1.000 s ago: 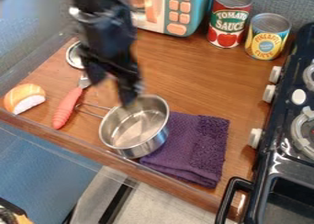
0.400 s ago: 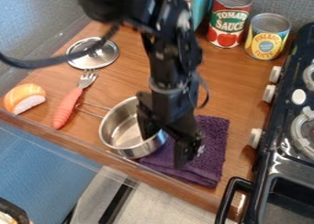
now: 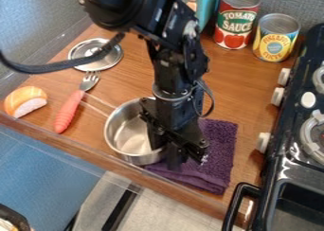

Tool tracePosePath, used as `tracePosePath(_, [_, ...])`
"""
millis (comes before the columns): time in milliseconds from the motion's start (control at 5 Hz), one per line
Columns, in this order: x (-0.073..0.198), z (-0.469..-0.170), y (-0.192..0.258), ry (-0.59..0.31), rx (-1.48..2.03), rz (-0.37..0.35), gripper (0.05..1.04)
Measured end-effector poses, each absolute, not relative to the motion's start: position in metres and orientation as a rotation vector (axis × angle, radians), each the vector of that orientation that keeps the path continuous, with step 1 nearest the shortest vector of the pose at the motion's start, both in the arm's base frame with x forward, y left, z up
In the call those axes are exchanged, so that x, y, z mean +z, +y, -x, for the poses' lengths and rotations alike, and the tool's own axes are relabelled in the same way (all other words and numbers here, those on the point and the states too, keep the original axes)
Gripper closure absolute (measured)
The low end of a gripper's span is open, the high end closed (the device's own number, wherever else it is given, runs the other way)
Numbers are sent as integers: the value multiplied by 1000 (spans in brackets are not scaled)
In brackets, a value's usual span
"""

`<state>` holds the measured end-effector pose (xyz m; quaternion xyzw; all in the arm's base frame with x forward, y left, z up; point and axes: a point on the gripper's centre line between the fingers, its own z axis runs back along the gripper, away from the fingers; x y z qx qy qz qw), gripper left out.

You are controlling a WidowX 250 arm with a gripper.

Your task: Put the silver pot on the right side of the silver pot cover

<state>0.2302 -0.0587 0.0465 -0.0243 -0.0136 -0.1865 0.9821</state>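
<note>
Silver pot [image 3: 128, 133]: round, smooth, shiny metal with straight walls and a thin wire handle pointing to the upper left; just left of the frame's lower centre.
Gripper [image 3: 165, 157]: closed on the pot's right wall, one finger inside, one outside.
Purple towel [image 3: 218, 147]: folded, nubby cloth, right of the pot.
Fork [image 3: 69, 109]: metal tines, ridged coral handle; left of the pot.
Silver pot cover [image 3: 107, 60]: flat, glossy metal disc, upper left of the frame, a black cable crossing it.
Toy sushi [image 3: 25, 102]: rounded, orange-striped top, white base; far left.
Cans [image 3: 236, 22]: two labelled metal cylinders, upper right.
Table [image 3: 237, 85]: wood-grained brown top.
Stove [image 3: 269, 164]: glossy black, right edge.
Change: the fingers have drawn together; the pot has shifted slightly, its handle swung upward.
</note>
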Motion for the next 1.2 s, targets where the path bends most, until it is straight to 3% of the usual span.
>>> tracePosePath(200, [68,-230,-51,-44,-365,80,935])
tracePosePath(400, [87,-228,-43,-41,-371,122,1006])
tracePosePath(800, [118,-275,-25,-99,-411,93,1007])
tracePosePath(1000, [115,-310,-17,-113,-435,65,1007])
tracePosePath(1200, [95,-338,-2,-83,-454,14,1007])
